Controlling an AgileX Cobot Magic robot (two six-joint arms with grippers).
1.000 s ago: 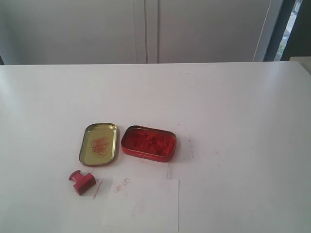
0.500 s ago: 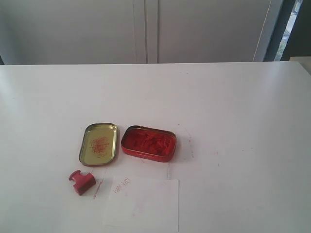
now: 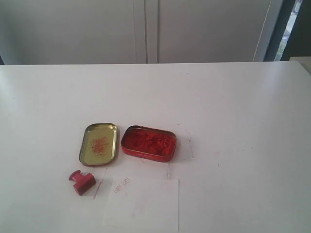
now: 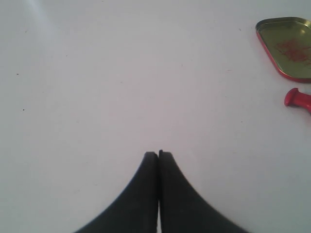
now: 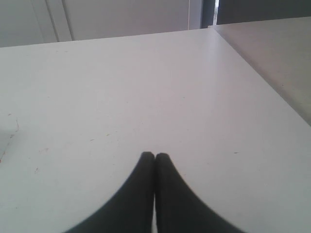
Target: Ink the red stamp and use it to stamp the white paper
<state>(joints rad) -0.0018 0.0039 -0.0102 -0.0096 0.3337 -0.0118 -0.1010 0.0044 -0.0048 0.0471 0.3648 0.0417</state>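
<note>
The red stamp [image 3: 81, 182] lies on its side on the table, front left, knob pointing left; its knob [image 4: 297, 99] shows at the edge of the left wrist view. The white paper [image 3: 143, 204] lies flat to the stamp's right, with a faint red mark near its top left corner. The red ink-filled tin [image 3: 148, 143] sits open behind the paper. My left gripper [image 4: 158, 154] is shut and empty over bare table, well away from the stamp. My right gripper [image 5: 154, 156] is shut and empty over bare table. Neither gripper appears in the exterior view.
The tin's gold lid [image 3: 99, 143] lies open side up left of the ink tin, also in the left wrist view as a lid [image 4: 287, 46]. The white table [image 3: 218, 107] has faint red smears right of the tin. The table's right edge [image 5: 257, 68] shows in the right wrist view.
</note>
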